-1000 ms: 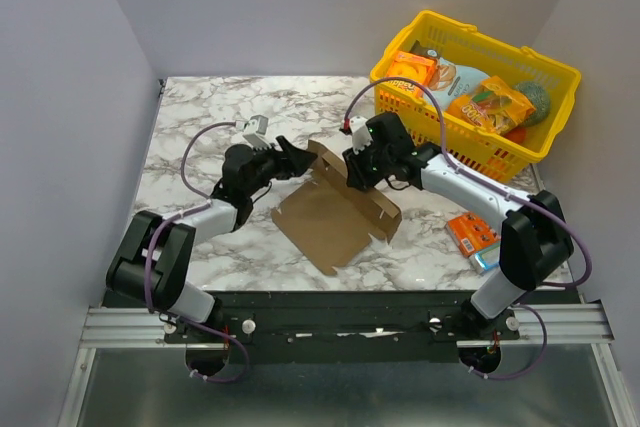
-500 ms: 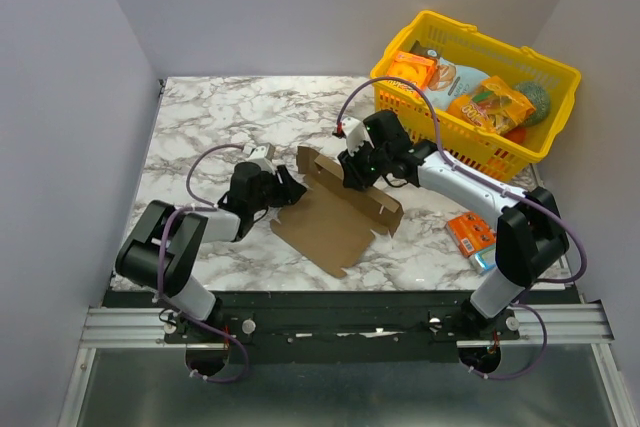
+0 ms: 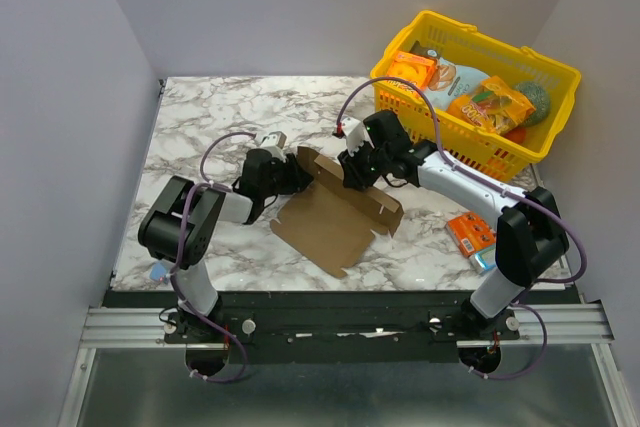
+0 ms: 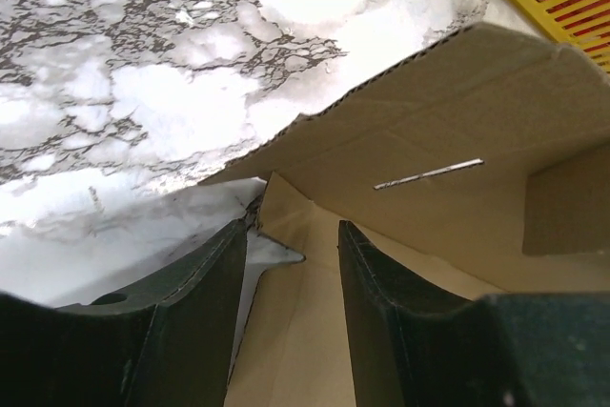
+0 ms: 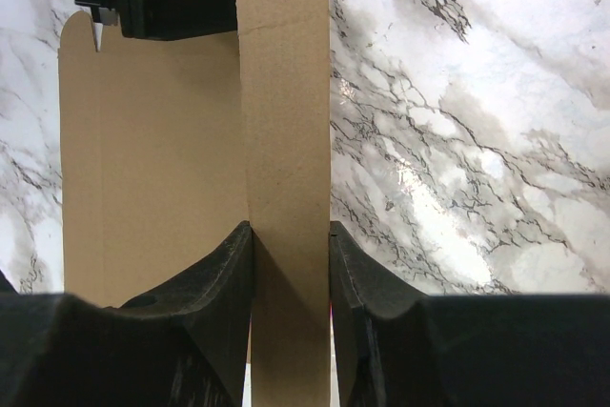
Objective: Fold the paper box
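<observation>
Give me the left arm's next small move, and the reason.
Probably close the left claw on the box corner that sits between its open jaws. The right claw pinches an upright flap, so a second grip at the left end looks needed before that side can be folded.

Marble-pattern tabletop point(image 3: 200, 117), white with grey veining. Plain matte grey panels box it in: left wall point(image 3: 60, 147) at 9 o'clock, back wall point(image 3: 320, 7) at 12, right wall point(image 3: 610, 77) at 3. Aluminium rail point(image 3: 120, 325) along 6 o'clock, sheet metal point(image 3: 330, 392) below. Light even, soft shadows.
</observation>
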